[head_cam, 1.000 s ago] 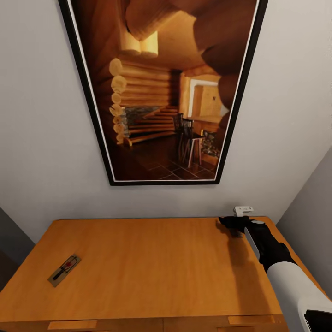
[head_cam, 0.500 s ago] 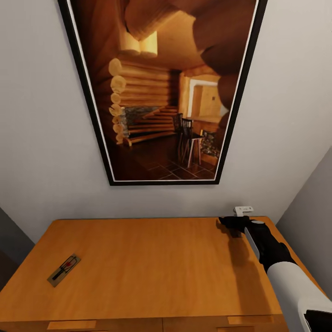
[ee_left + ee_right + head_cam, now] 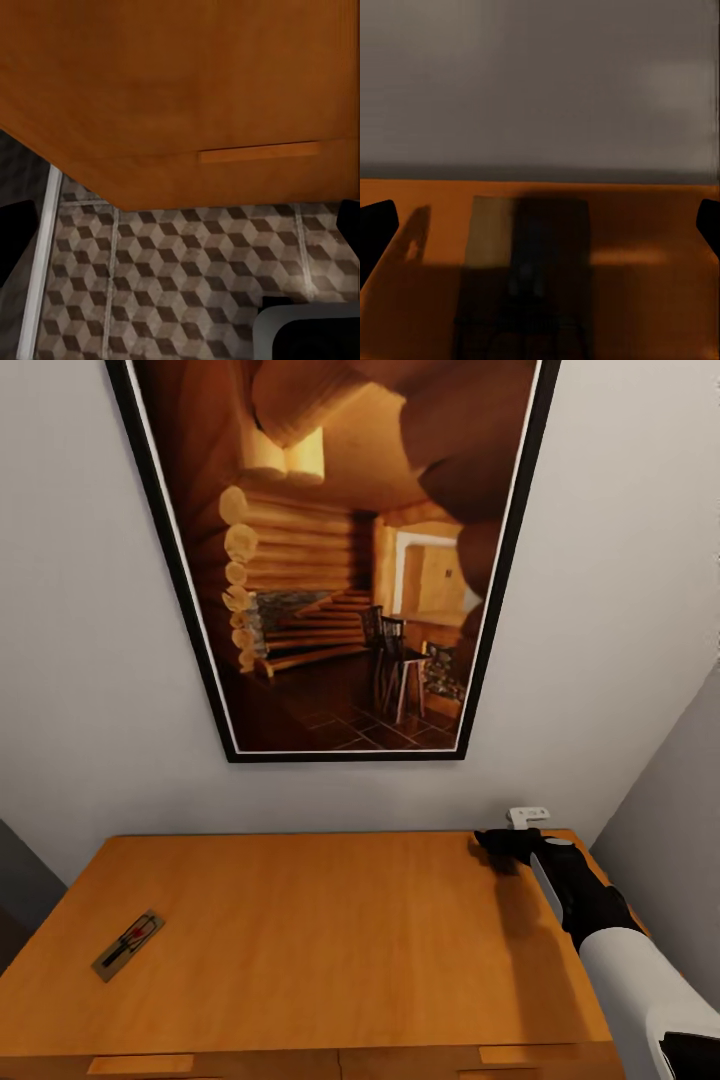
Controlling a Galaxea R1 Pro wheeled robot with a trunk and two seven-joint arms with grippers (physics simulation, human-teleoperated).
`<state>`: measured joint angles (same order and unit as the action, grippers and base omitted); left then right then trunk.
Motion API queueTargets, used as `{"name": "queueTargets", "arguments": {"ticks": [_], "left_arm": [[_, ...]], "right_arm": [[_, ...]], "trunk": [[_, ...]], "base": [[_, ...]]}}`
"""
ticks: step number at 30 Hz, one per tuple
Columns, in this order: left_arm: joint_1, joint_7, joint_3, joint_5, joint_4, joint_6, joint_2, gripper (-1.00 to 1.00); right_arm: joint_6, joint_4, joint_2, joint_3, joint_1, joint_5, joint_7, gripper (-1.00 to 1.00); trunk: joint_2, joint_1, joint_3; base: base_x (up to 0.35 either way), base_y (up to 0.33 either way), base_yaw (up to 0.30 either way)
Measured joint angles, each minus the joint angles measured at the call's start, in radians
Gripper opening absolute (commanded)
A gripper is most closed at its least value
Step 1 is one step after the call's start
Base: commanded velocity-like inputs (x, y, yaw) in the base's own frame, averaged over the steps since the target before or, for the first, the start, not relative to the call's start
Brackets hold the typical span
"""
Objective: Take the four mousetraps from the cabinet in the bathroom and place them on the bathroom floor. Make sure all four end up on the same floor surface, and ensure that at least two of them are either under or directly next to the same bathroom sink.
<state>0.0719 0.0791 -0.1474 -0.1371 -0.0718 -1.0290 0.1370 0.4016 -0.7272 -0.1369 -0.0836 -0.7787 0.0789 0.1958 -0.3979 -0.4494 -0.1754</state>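
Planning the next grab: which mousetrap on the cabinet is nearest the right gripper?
The shadowed mousetrap just ahead of the right gripper; the other mousetrap lies far off at the cabinet's front left.

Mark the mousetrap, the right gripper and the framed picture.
mousetrap [image 3: 127, 945], head view, middle of its board.
right gripper [image 3: 492, 844], head view, between its fingertips.
framed picture [image 3: 330, 560], head view, centre of the print.
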Motion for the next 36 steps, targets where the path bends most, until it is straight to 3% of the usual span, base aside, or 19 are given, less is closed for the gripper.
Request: {"name": "queueTargets", "arguments": {"ticks": [25,36], "left_arm": [[0.001,0.000,0.000,0.000,0.000,0.000,0.001,1.00],[0.001,0.000,0.000,0.000,0.000,0.000,0.001,1.00]], "right_arm": [[-0.003,-0.001,0.000,0.000,0.000,0.000,0.000,1.00],[-0.003,-0.002,0.000,0.000,0.000,0.000,0.001,1.00]], "trunk": [[0.000,0.000,0.000],[0.000,0.000,0.000]], "base": [[-0.003,-0.007,0.000],[-0.198,0.000,0.000]]}}
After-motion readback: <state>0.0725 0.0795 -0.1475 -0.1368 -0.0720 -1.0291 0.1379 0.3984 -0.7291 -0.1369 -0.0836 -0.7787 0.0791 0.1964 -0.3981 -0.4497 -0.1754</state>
